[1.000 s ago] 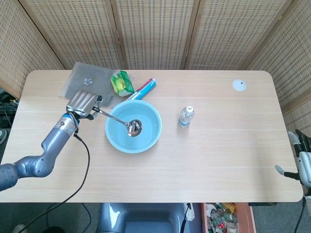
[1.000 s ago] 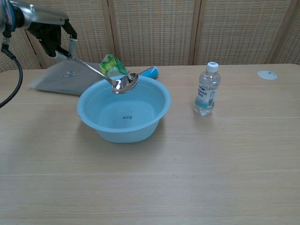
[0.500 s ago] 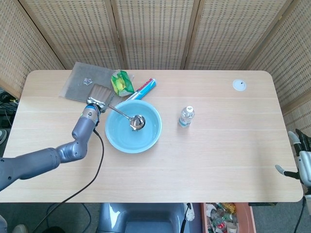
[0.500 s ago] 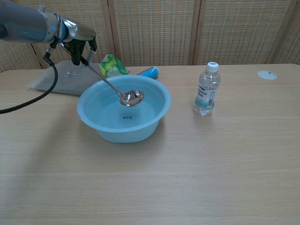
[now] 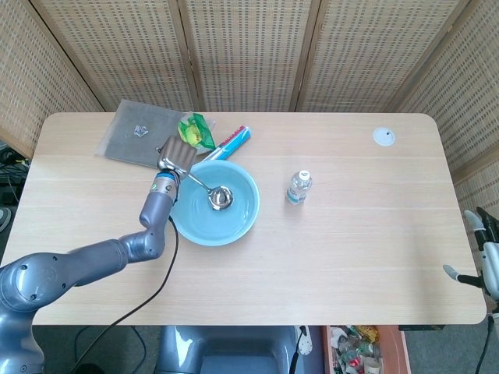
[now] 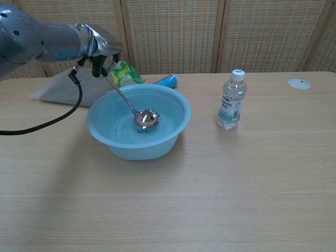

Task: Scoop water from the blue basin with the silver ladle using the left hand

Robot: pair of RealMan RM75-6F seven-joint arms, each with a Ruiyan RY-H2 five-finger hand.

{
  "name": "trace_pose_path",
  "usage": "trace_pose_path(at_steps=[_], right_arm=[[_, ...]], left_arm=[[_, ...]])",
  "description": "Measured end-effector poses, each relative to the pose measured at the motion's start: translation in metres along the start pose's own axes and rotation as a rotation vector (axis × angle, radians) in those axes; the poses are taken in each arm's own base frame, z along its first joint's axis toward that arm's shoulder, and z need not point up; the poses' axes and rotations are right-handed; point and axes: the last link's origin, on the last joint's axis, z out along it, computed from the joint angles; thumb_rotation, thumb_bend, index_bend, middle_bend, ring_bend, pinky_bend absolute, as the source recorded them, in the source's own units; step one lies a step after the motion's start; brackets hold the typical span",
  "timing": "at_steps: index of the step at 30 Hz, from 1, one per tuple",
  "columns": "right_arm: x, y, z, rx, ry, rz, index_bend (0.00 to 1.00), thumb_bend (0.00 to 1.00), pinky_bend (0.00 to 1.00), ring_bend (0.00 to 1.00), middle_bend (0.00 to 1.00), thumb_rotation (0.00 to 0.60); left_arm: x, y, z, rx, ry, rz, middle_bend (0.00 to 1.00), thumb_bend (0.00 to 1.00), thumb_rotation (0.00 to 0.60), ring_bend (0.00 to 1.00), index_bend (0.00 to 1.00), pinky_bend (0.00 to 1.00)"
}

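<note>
- The left hand (image 5: 175, 155) sits above the far-left rim of the blue basin (image 5: 181, 224), with its fingers folded around the top of the ladle (image 5: 204, 185) handle; in the chest view the same hand (image 6: 100, 50) is raised over the basin (image 6: 115, 148) edge with the handle coming out from under it.
- The ladle (image 6: 126, 100) slants down from that grip into the basin, handle high at the left and the round bowl low near the middle, at the water surface; whether it touches the bottom cannot be told.
- The basin stands on the table (image 5: 351, 234), left of centre, with water inside.
- The right hand (image 5: 482, 253) is only partly seen at the right edge of the head view, off the table's near corner; whether its fingers are spread or curled cannot be told.
- A small water bottle (image 6: 231, 100) stands upright to the right of the basin, apart from it.
- Behind the basin lie a green packet (image 5: 196, 132), a blue tube (image 5: 231, 142) and a grey mat (image 5: 132, 134).
- A small white disc (image 5: 383, 136) lies near the far right corner.
</note>
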Motion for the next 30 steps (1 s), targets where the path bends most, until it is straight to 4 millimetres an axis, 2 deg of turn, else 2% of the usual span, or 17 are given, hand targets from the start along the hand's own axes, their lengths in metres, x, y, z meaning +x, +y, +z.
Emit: trace_pose_path(at_steps=[9, 14, 20, 30], right_arm=[[0.004, 0.003, 0.000, -0.001, 0.003, 0.023, 0.00, 0.00, 0.00, 0.00, 0.00, 0.600], [0.005, 0.004, 0.000, 0.002, 0.004, 0.031, 0.00, 0.00, 0.00, 0.00, 0.00, 0.600], [0.007, 0.006, 0.000, 0.001, 0.006, 0.038, 0.00, 0.00, 0.00, 0.00, 0.00, 0.600], [0.005, 0.007, 0.001, -0.001, -0.002, 0.033, 0.00, 0.00, 0.00, 0.00, 0.00, 0.600]], left_arm=[[0.009, 0.017, -0.002, 0.003, 0.076, 0.198, 0.99, 0.58, 0.600, 1.00, 0.96, 1.00], [0.012, 0.036, -0.007, -0.023, 0.109, 0.271, 0.99, 0.58, 0.600, 1.00, 0.96, 1.00], [0.011, 0.047, -0.009, -0.040, 0.111, 0.264, 0.99, 0.59, 0.600, 1.00, 0.97, 1.00], [0.009, 0.039, -0.010, -0.036, 0.034, 0.091, 0.99, 0.64, 0.600, 1.00, 0.98, 1.00]])
